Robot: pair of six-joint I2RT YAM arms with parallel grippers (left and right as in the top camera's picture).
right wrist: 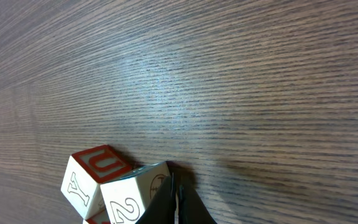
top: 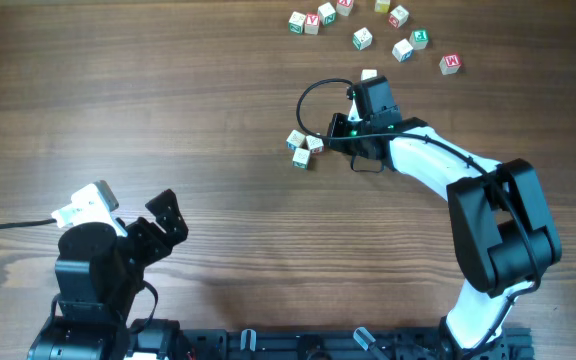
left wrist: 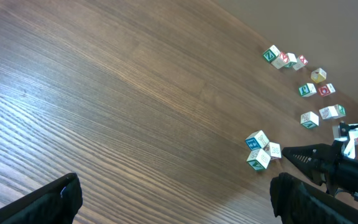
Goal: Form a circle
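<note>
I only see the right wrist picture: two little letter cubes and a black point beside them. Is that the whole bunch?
Observer: No. Overhead, the clump is three cubes, touching each other.
Operator: Any more cubes around?
Observer: Yes, a loose scatter of cubes lies farther out on the table, apart from the clump.
Operator: And the other arm?
Observer: The left gripper is well off to the side, open, holding nothing.
</note>
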